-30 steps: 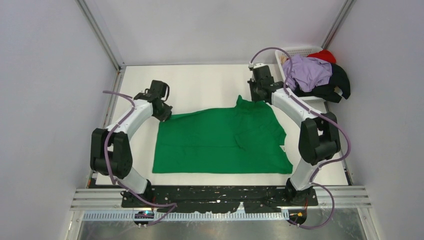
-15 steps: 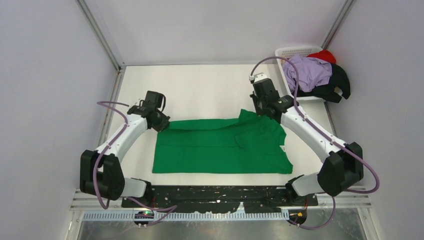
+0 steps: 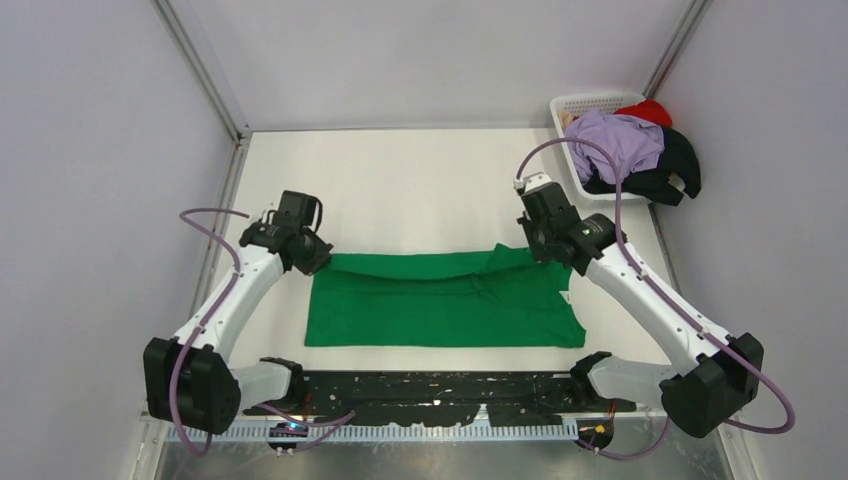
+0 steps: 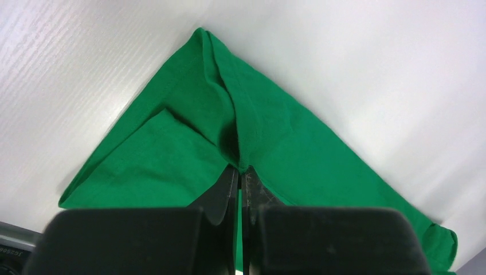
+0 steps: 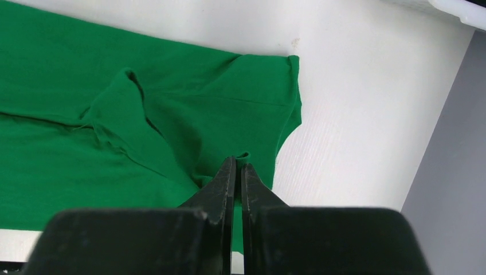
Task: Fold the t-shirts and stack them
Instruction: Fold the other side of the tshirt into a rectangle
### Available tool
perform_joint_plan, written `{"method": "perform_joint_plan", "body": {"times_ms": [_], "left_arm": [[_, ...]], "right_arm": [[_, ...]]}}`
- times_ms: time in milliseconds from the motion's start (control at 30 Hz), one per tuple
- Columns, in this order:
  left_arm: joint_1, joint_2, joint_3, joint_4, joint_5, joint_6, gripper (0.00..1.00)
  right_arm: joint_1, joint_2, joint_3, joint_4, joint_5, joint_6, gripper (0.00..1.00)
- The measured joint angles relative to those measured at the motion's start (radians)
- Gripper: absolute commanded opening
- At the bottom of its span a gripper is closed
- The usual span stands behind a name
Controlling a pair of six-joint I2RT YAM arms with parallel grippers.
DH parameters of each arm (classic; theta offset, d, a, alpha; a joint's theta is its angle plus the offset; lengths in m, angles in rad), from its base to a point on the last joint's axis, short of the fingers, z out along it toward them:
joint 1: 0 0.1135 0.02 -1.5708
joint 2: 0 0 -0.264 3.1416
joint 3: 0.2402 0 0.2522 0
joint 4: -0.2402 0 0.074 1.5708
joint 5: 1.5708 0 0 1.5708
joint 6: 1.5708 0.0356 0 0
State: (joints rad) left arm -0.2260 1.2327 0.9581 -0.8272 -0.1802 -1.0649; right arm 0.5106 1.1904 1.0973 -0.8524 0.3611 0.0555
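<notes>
Pinching the green t-shirt (image 3: 440,310) at its two far corners. The left gripper (image 3: 312,256) is clamped tight on the far-left edge, and the right gripper (image 3: 548,252) is clamped tight on the far-right edge by the sleeve. Both wrist views show cloth caught between closed jaws. The far edge is raised into a soft fold lying over the shirt's back part. The near half lies flat on the white table (image 3: 420,180), centred ahead of the arm bases. A lilac shirt (image 3: 622,142), black shirt (image 3: 672,172) and red shirt (image 3: 648,110) are heaped in the white basket (image 3: 590,103) at the far-right corner, well apart.
</notes>
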Motion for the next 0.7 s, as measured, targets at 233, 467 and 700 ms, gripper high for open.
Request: {"method": "perform_joint_plan", "body": {"times_ms": [233, 467, 700], "left_arm": [[0.0, -0.042, -0.042, 0.002, 0.002, 0.037, 0.0], [0.0, 0.005, -0.138, -0.006, 0.032, 0.058, 0.51], [0.0, -0.018, -0.116, -0.094, -0.043, 0.056, 0.98]], "right_arm": [[0.016, -0.043, -0.075, -0.012, -0.028, 0.009, 0.06], [0.142, -0.003, -0.113, -0.061, -0.071, 0.035, 0.43], [0.201, 0.093, -0.067, -0.179, -0.312, 0.055, 0.97]]}}
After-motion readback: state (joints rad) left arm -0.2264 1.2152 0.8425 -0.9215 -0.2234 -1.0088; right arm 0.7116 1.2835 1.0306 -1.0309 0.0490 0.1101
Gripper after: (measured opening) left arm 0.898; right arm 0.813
